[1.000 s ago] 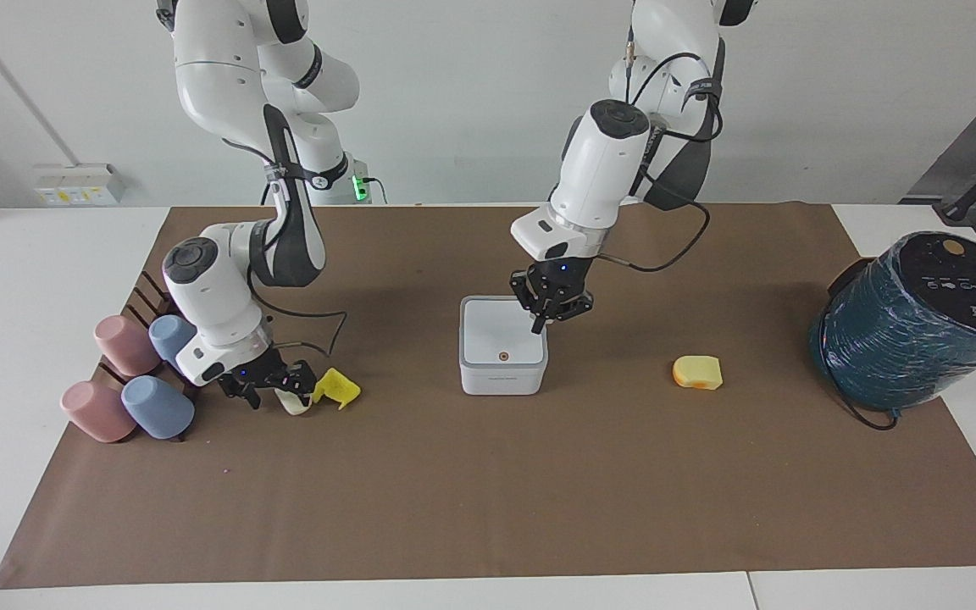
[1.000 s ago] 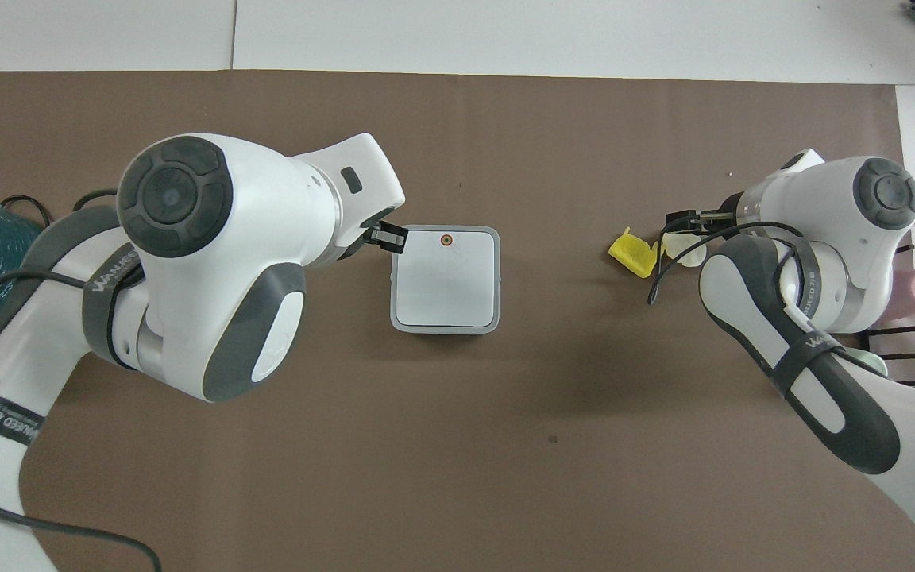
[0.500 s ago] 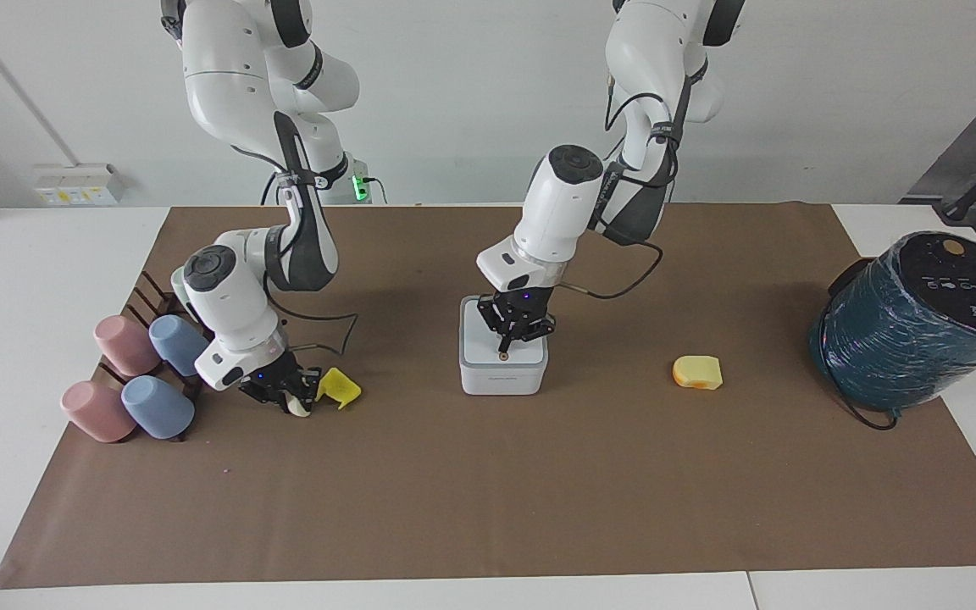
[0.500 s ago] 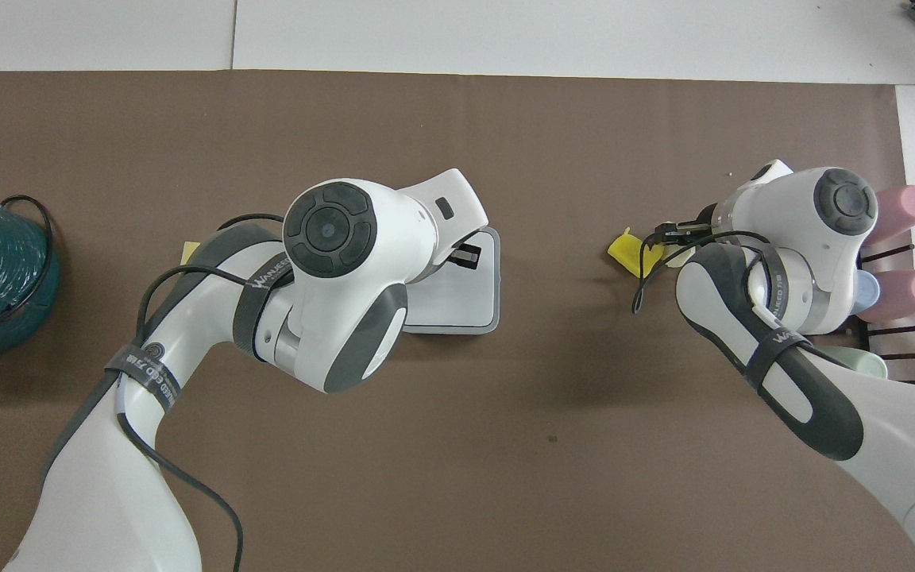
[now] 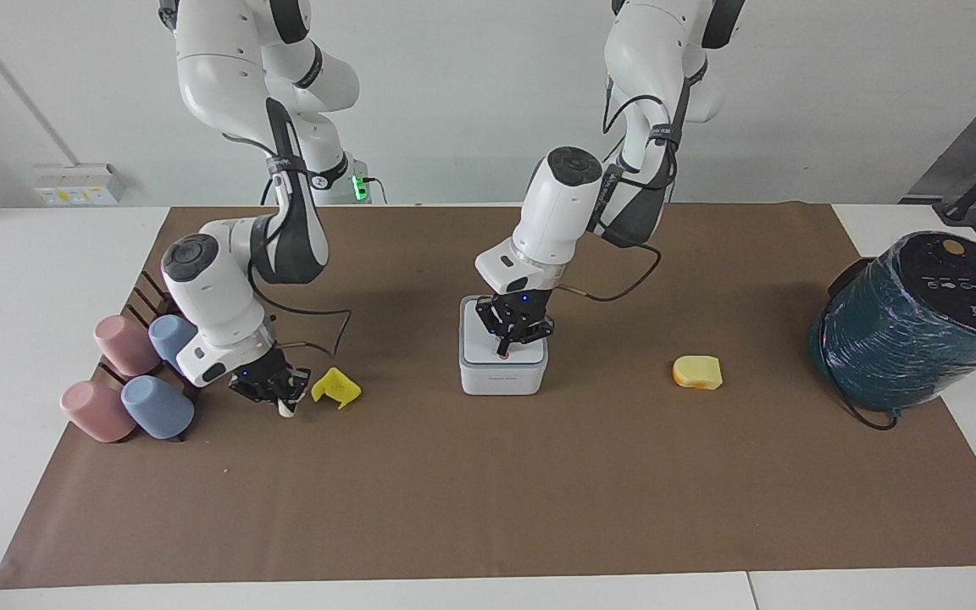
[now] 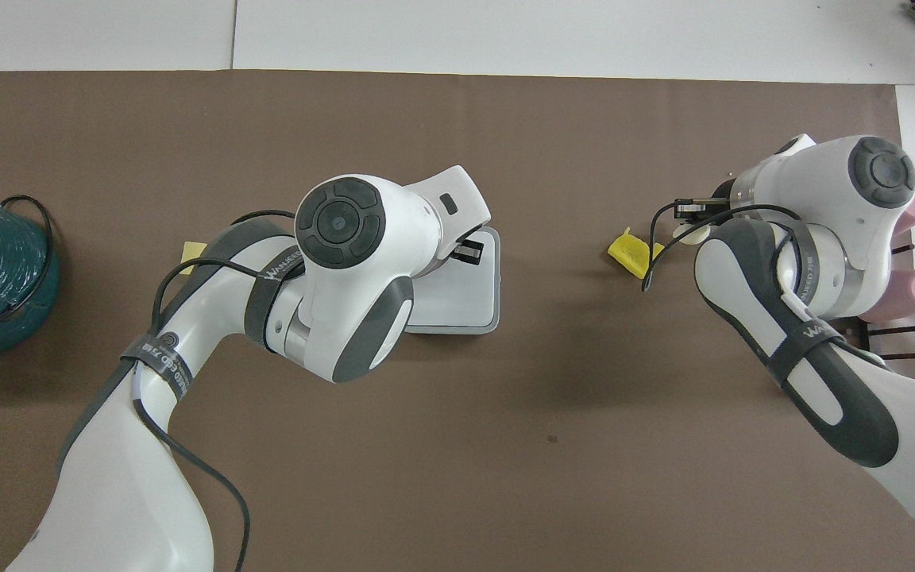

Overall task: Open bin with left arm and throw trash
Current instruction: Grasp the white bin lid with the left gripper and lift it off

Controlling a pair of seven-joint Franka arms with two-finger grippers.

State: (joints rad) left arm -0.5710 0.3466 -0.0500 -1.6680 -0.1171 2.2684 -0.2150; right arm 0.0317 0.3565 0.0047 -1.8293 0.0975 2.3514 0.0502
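The white bin (image 5: 502,373) stands mid-table with its lid flat. My left gripper (image 5: 506,348) is shut, and its tips rest on the lid by the orange dot; in the overhead view its wrist covers half the bin (image 6: 469,298). Toward the right arm's end, my right gripper (image 5: 284,403) is shut on the cream-white trash lump (image 5: 287,410), low over the mat. The bright yellow bent piece (image 5: 335,387) lies beside it, also the yellow bent piece (image 6: 630,254). A yellow-orange block (image 5: 697,373) lies toward the left arm's end.
A big teal wrapped cylinder (image 5: 920,326) stands at the left arm's end of the table. Several pink and blue cups (image 5: 128,373) lie in a rack beside the right arm's wrist. Brown paper (image 5: 488,491) covers the table.
My left gripper moved from beside the bin to over its lid and came down onto the dot. My right gripper closed on the cream lump and drew slightly toward the cups.
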